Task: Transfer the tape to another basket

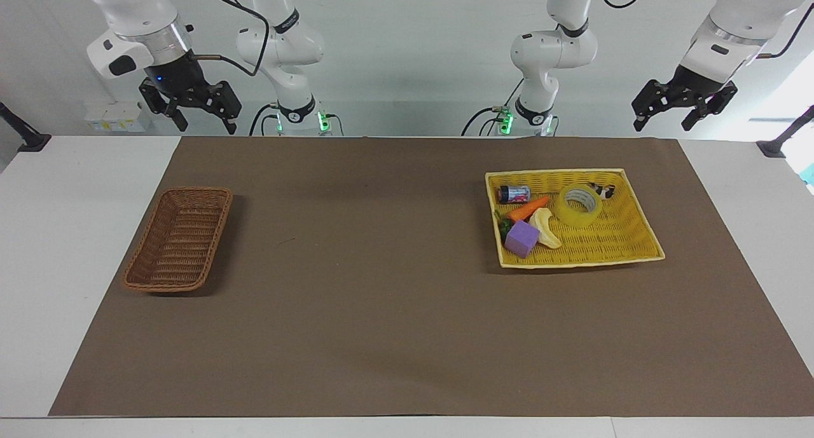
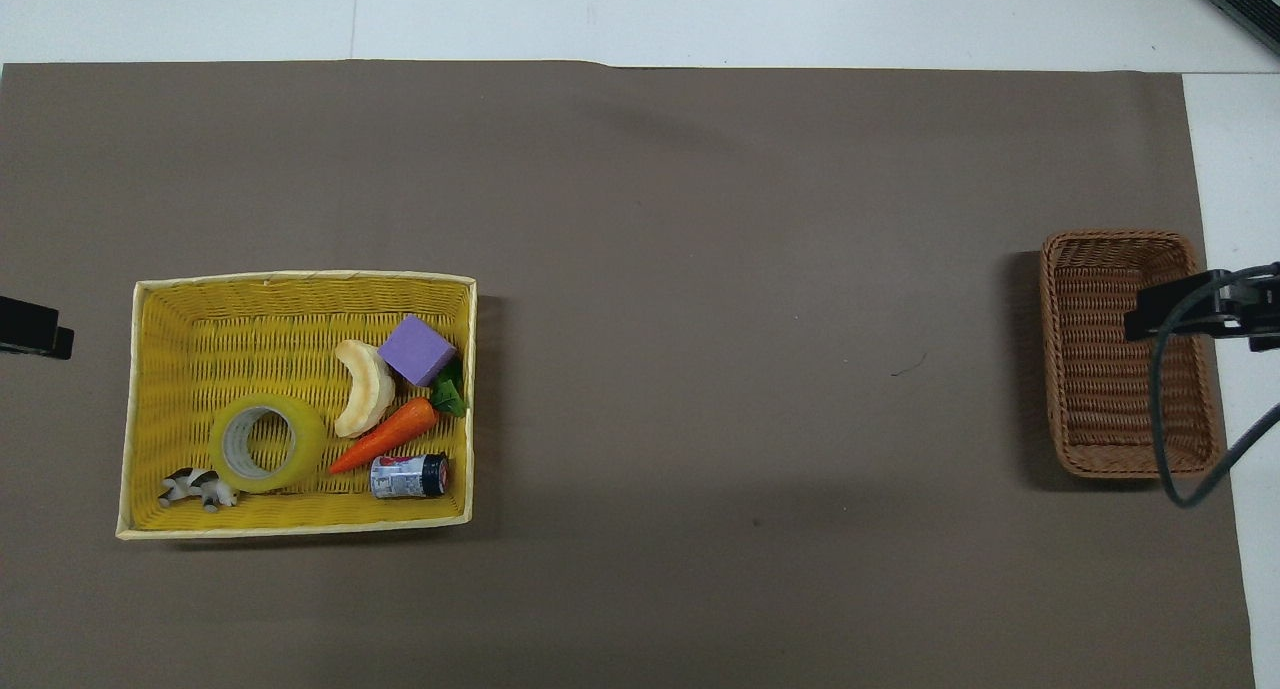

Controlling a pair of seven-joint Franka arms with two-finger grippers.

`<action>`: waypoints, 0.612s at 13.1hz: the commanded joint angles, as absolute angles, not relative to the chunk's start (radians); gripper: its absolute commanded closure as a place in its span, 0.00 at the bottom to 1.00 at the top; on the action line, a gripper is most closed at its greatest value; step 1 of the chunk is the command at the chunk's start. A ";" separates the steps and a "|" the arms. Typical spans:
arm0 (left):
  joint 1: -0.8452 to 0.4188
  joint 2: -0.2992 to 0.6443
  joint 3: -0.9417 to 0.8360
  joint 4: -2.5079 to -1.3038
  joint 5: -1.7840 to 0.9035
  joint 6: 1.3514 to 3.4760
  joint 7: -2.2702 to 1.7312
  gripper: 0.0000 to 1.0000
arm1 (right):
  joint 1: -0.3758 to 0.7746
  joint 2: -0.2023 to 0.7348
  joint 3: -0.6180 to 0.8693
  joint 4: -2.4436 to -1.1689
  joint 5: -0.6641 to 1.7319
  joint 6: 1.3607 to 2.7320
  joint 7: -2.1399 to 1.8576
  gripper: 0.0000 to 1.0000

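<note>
Tape point(image 1: 580, 205) flat in yellow tray point(image 1: 636, 246), beside toy cow point(image 1: 601, 190), toward left arm's end of desk point(image 1: 394, 336). Brown basket point(image 1: 180, 239) toward right arm's end. Left hand point(image 1: 682, 109) and right hand point(image 1: 191, 110) raised, wide apart, gripping nothing.

Tape point(image 1: 579, 205): wide roll, translucent yellow, grey-white core, lying flat with hole up, in yellow tray basket point(image 1: 642, 250) at left arm's end of table, in tray's corner region nearer robots, just beside small black-and-white figure. Basket point(image 1: 179, 239): narrow, rectangular, dark brown wicker, sloping sides, upright, nothing inside, at right arm's end of table, well apart from tape.
</note>
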State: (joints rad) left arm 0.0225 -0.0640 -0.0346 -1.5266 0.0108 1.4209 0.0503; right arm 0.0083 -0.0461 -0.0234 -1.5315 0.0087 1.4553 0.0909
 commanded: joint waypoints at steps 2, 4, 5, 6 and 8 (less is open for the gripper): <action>0.031 -0.077 -0.038 -1.543 0.009 1.423 0.063 0.00 | -0.002 -0.066 -0.021 -1.559 0.025 1.474 0.072 0.00; 0.031 -0.078 -0.038 -1.545 0.009 1.422 0.066 0.00 | -0.003 -0.066 -0.021 -1.559 0.025 1.474 0.072 0.00; 0.032 -0.078 -0.038 -1.546 0.009 1.422 0.067 0.00 | -0.005 -0.066 -0.021 -1.559 0.025 1.474 0.072 0.00; 0.031 -0.080 -0.038 -1.548 0.009 1.420 0.067 0.00 | -0.005 -0.067 -0.021 -1.560 0.025 1.473 0.072 0.00; 0.031 -0.092 -0.038 -1.566 0.009 1.428 0.067 0.00 | -0.005 -0.067 -0.021 -1.560 0.025 1.471 0.072 0.00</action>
State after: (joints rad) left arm 0.0225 -0.0643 -0.0346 -1.5305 0.0108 1.4208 0.0519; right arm 0.0072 -0.0461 -0.0241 -1.5323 0.0087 1.4553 0.0908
